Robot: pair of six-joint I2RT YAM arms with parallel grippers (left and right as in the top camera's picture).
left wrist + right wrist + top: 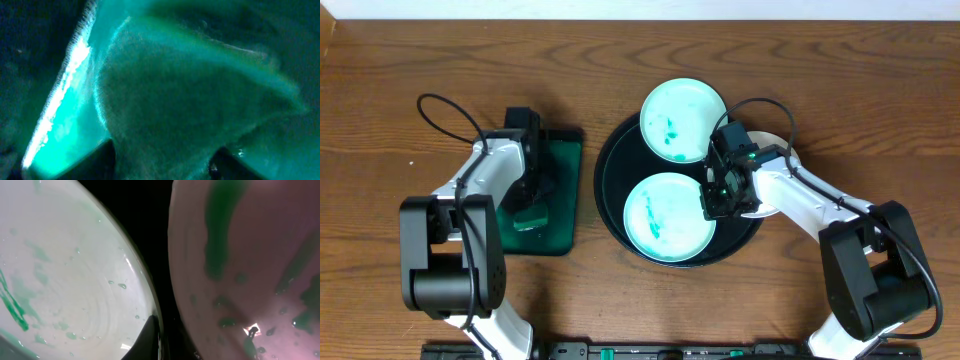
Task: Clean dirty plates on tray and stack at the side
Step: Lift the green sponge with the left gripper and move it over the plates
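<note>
Spanning the overhead view, the wooden counter [380,90] carries everything. The round black tray [608,185] sits right of centre. Close beside it to the left lies a smaller rectangular tray [563,170] with a green-stained inside.

Two white plates with teal smears lie flat on the round tray. The far plate [683,120] overlaps the tray's back rim, and the near plate [665,215] sits toward the front, just beside it. A pale curved edge at the tray's right side, mostly hidden under the right arm, looks like the third plate [778,141]. In the right wrist view it fills the right half as a pinkish, green-streaked surface [260,255], with a dark gap separating it from the near plate [65,280].

The right end effector [720,195] hangs over the tray between those two plates. Only one dark fingertip [150,337] shows clearly, but the end effector is closed.

The left end effector [525,210] is down in the rectangular tray. Its camera shows a blurred, textured green mass [190,100], and the fingers are half open, but I cannot tell whether they are closing.
</note>
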